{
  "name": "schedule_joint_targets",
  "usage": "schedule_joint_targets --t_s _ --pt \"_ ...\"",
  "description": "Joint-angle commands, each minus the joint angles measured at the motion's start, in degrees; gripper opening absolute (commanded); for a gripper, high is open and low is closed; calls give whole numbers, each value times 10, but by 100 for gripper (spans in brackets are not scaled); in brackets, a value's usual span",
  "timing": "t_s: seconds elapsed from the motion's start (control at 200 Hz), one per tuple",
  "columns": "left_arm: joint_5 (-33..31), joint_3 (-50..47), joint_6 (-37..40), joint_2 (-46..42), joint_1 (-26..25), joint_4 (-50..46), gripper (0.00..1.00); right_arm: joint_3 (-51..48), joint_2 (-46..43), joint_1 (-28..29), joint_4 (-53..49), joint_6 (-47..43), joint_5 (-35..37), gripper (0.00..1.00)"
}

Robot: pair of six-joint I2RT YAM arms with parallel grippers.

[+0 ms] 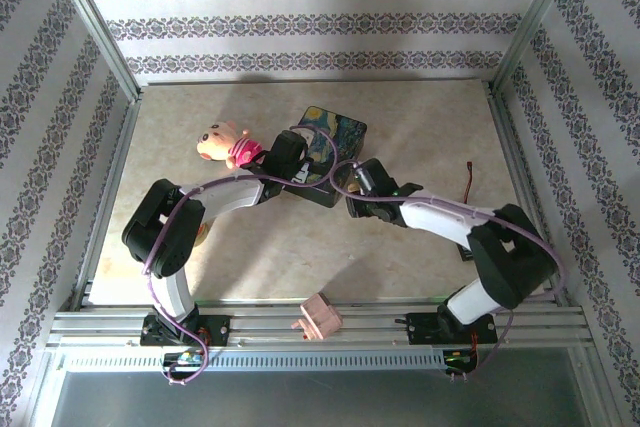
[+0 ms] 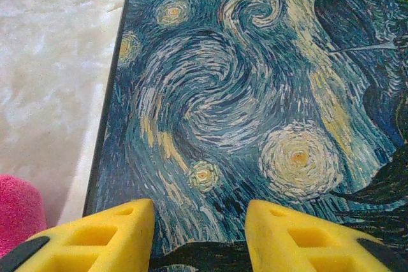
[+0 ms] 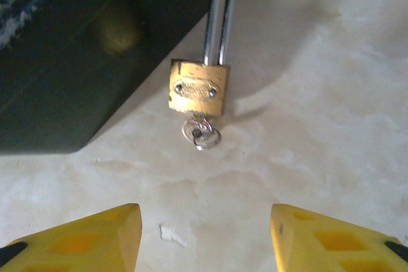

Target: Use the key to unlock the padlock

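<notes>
Padlock (image 3: 198, 87) lay on marbled tabletop (image 3: 319, 125) just beside painted box (image 3: 64, 62), key (image 3: 200, 132) in its keyhole. Right gripper (image 3: 205, 221) near key, jaws spread, empty. Left gripper (image 2: 199, 214) over box lid, jaws spread, empty.

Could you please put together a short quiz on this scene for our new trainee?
1. True or false: the right tool is shut on the key.
2. Where is the key relative to the padlock? A) at its bottom end; B) lying well apart from it; C) hanging on its shackle.
3. Fill in: the left tool is open over the swirl-painted ____ of the box.

Key: 1 false: it is open, short of the key. 2 A. 3 lid.
</notes>
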Motion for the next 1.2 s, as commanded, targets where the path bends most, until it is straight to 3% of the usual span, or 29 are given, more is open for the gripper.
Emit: schedule_joint_targets --t_s 0.0,0.09,0.37,0.575,0.939,0.994,1.194 --pt "29 -12 24 33 5 -55 43 40 40 -3 -23 -21 -7 58" --pt "32 -13 21 32 6 -56 44 65 71 -4 -23 -18 -4 63" --pt "36 -12 16 35 7 -59 44 101 143 -11 10 -27 -4 60" --pt "41 -12 13 39 7 -60 44 68 144 -21 73 -23 -3 54" --pt "42 -14 13 38 7 -65 44 16 139 -46 193 -43 -37 53" --pt "44 -14 13 38 7 -66 43 9 138 -50 209 -45 -45 49" --pt "44 -14 8 35 7 -69 44 -10 136 -62 243 -46 -67 18"
